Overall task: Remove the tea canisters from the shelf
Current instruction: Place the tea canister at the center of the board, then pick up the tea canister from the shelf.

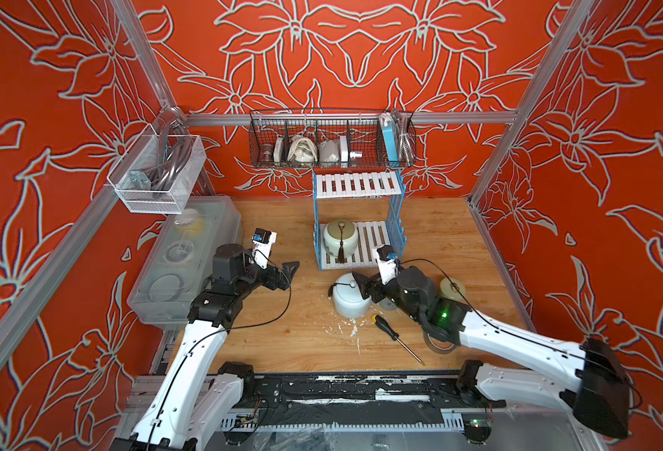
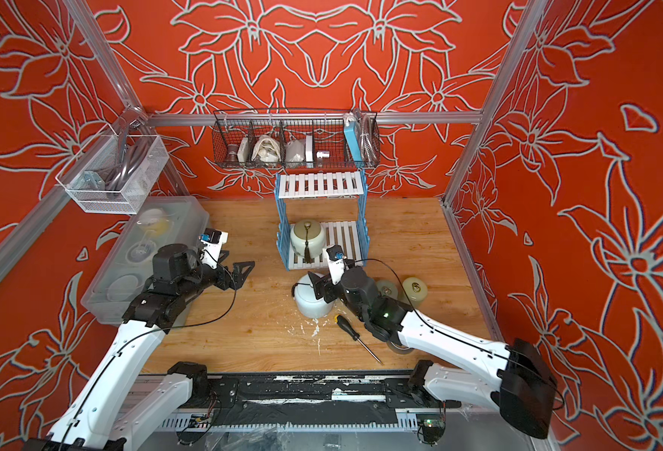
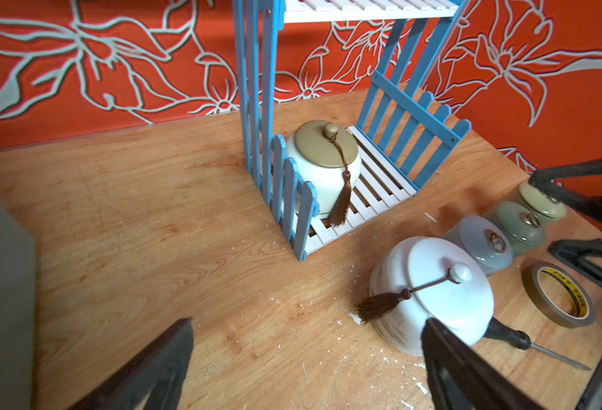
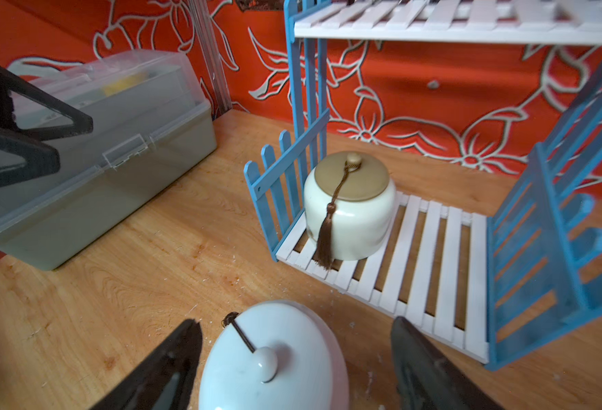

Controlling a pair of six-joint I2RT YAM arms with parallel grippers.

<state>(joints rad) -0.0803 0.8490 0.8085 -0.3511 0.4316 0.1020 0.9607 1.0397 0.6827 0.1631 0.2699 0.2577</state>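
**Sitting alone on shelf [image 1: 396, 218]: cream canister [image 1: 340, 238]**

Empty, the left gripper [image 1: 288, 274] hangs wide open. The cream canister occupies the lower board [image 1: 372, 242]. The right gripper hovers above the pale canister on the table [image 1: 275, 336] in front, fingers [image 4: 427, 365] spread; slim canisters [image 3: 519, 227] stand rightward.

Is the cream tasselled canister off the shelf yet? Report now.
No, the cream canister stands on the lower white board of the shelf, next to one blue fence side.
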